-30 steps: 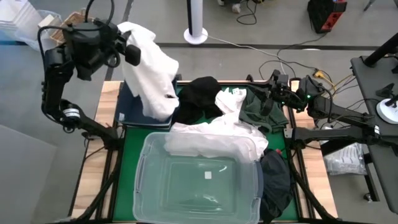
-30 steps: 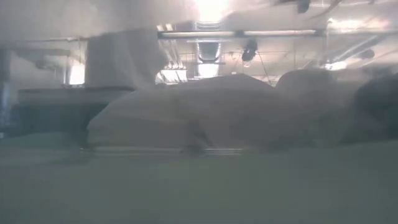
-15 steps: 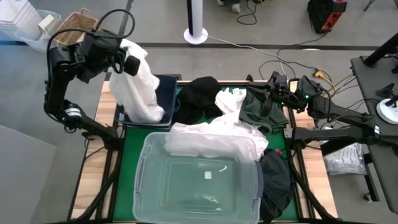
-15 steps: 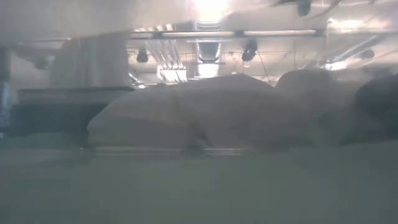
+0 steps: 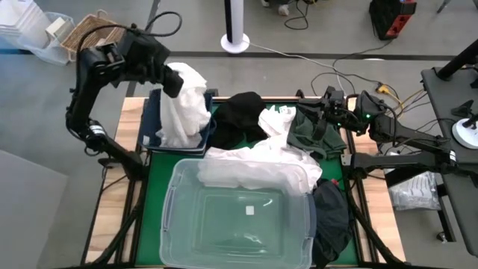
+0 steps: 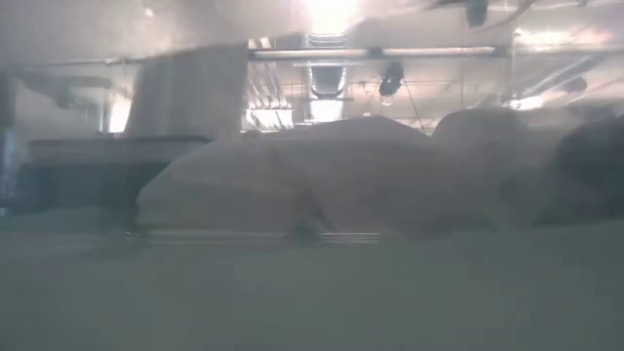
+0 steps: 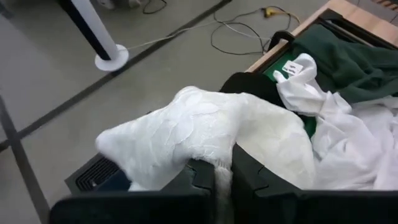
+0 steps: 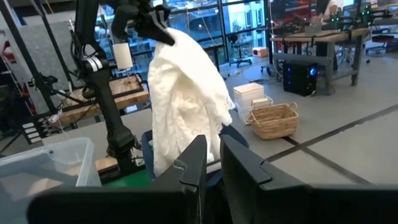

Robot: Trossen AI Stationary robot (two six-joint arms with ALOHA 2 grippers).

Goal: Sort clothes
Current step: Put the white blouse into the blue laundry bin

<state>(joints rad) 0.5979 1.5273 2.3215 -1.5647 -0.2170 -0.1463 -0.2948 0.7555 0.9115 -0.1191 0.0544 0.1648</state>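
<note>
The white garment [image 5: 185, 104] hides most of the navy bin [image 5: 151, 119].

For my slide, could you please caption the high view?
Left pincer holds a white garment over the navy bin.

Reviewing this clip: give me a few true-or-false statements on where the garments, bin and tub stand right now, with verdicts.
1. The left gripper holds a white garment over the navy bin. True.
2. The clear tub is packed with dark clothes. False: its inside looks bare; a white garment lies behind its far wall.
3. The right gripper is lifting the black garment. False: it rests by the green garment, holding nothing.
4. A dark garment hangs beside the tub's right side. True.
</note>
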